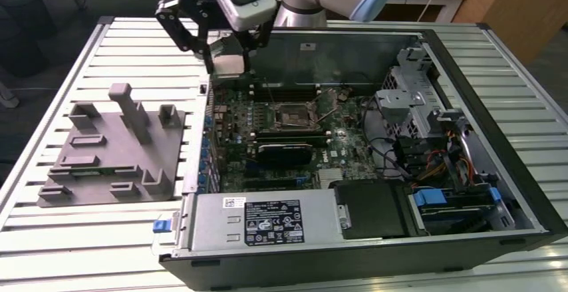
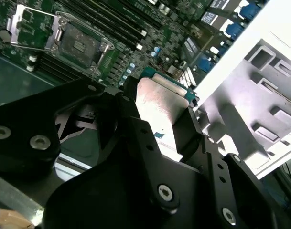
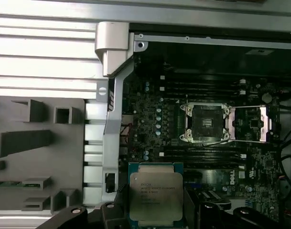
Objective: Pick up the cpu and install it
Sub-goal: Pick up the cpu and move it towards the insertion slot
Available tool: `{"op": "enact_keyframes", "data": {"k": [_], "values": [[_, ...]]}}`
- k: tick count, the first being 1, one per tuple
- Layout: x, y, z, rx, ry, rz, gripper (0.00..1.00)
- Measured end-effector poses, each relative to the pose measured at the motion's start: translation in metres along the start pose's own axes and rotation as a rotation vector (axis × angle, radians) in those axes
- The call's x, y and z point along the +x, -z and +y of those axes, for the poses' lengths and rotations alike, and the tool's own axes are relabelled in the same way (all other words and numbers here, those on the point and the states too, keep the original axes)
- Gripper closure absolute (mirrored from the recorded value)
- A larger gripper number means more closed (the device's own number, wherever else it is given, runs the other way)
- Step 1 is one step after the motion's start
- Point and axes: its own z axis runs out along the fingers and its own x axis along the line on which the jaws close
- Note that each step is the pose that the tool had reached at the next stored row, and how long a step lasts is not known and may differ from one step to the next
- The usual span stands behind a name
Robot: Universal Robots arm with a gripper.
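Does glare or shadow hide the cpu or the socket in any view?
Second wrist view: glare bleaches the metal top of the cpu and the grey tray. First wrist view: cpu evenly lit, socket plain, case wall in shadow. Exterior view: socket dim yet visible.

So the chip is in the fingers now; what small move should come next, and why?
The gripper holds the cpu over the motherboard edge, apart from the open socket. I would probably carry it across until it hangs above that socket.
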Motion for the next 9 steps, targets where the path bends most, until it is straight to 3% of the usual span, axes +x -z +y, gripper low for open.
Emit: {"op": "enact_keyframes", "data": {"k": [9], "values": [[-0.0203, -0.0108, -0.0013, -0.0001, 0.0, -0.0011, 0.46]]}}
